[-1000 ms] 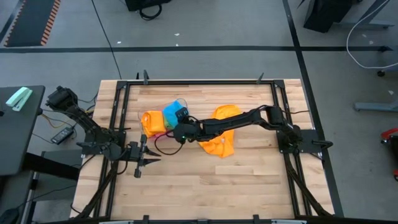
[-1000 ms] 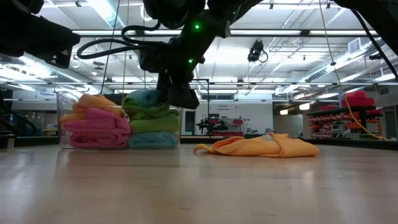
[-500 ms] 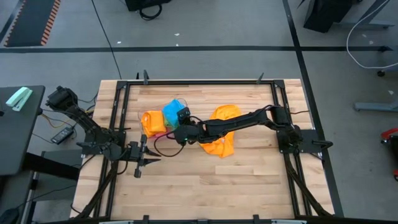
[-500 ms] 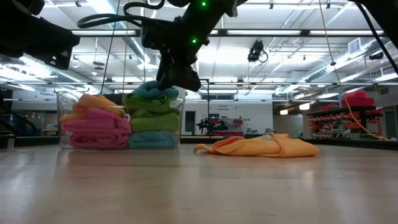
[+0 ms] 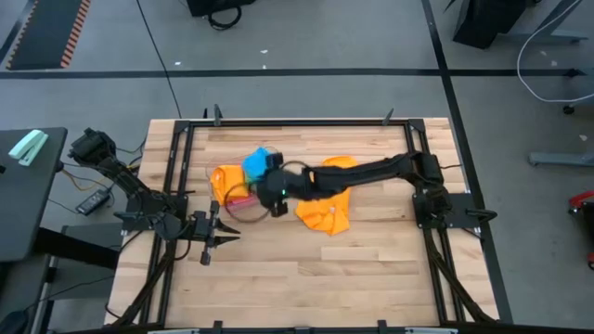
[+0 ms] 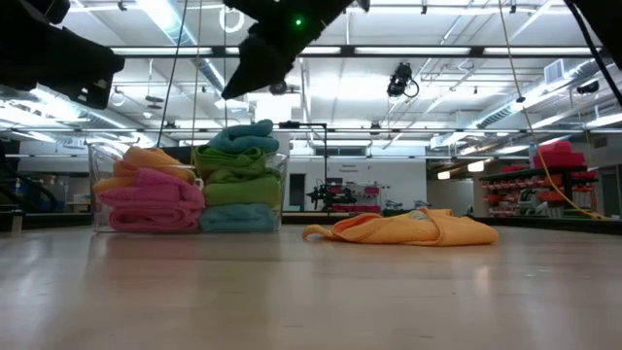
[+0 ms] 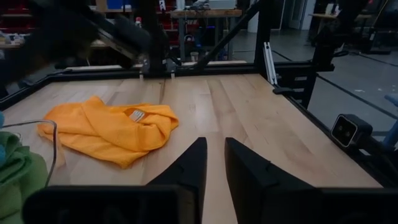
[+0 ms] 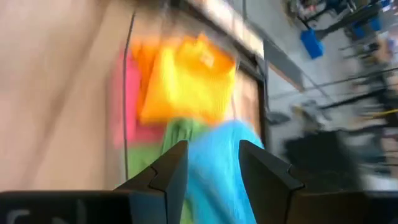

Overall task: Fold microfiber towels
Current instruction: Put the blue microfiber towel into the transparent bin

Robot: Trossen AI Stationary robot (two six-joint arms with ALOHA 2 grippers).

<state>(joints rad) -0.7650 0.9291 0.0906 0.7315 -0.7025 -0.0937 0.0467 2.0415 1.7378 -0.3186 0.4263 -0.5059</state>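
A clear tub [image 6: 284, 190] at the table's middle left holds folded microfiber towels: orange [image 6: 146, 157], pink [image 6: 155, 199], green [image 6: 233, 175], and a sky-blue one [image 6: 240, 136] on top of the green stack. An unfolded orange towel [image 5: 329, 211] lies crumpled flat on the wood to the tub's right. My right gripper [image 8: 211, 149] hovers open above the tub and the blue towel [image 8: 217, 168], with nothing between its fingers. My left gripper [image 7: 214, 165] waits near the table's left edge [image 5: 218, 239], level, its fingers a narrow gap apart and empty.
A black metal frame [image 5: 297, 122] runs around the wooden table top. Bare wood lies in front of the tub and the orange towel, toward the near edge. A dark cable loop [image 5: 243, 209] hangs beside the tub.
My right gripper has risen from the top of the blue towel in the tub to well above it, rolling as it went. The blue towel stays on the green stack, its top now bulging up freely.
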